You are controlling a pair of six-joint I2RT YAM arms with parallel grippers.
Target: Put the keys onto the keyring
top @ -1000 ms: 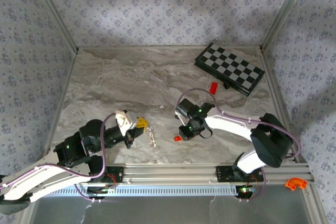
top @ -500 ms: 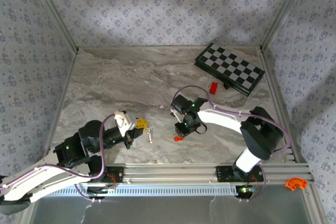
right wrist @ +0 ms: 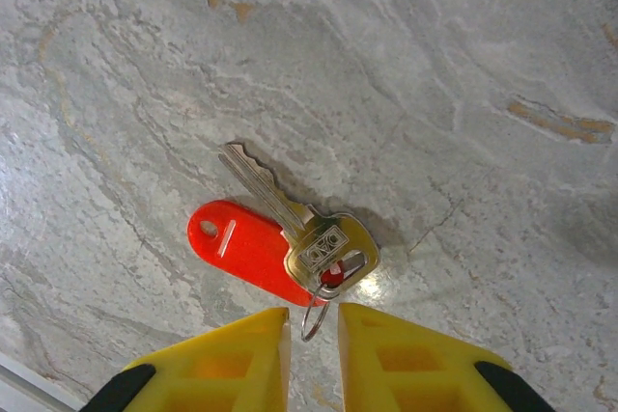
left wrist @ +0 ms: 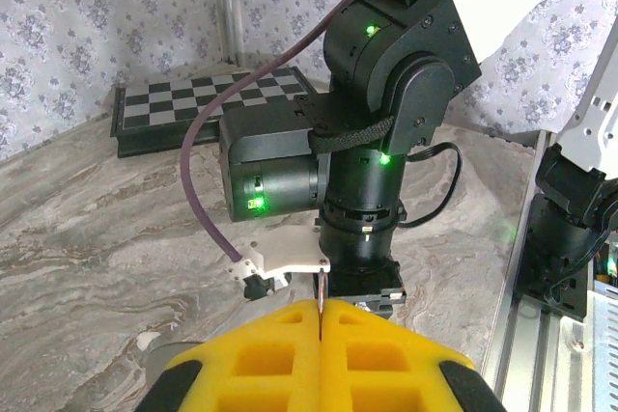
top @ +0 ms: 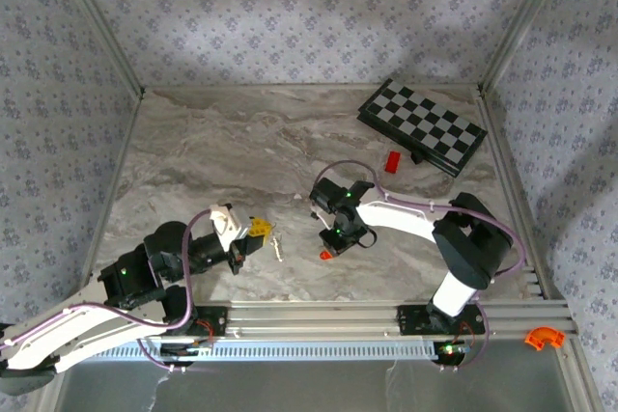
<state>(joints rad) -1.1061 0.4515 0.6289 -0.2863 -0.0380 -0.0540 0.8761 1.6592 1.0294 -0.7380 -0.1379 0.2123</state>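
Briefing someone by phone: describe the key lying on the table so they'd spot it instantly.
From the chessboard in the far right corner, come toward the near edge, past a small red piece. The key lies flat by the right end effector; unlike that piece, it is silver, ringed to a red oval tag.

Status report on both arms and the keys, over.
Left gripper shut on silver keychain. Right gripper slightly open over key with red tag, its small ring in the gap; key flat on table. Nothing blocking between arms.
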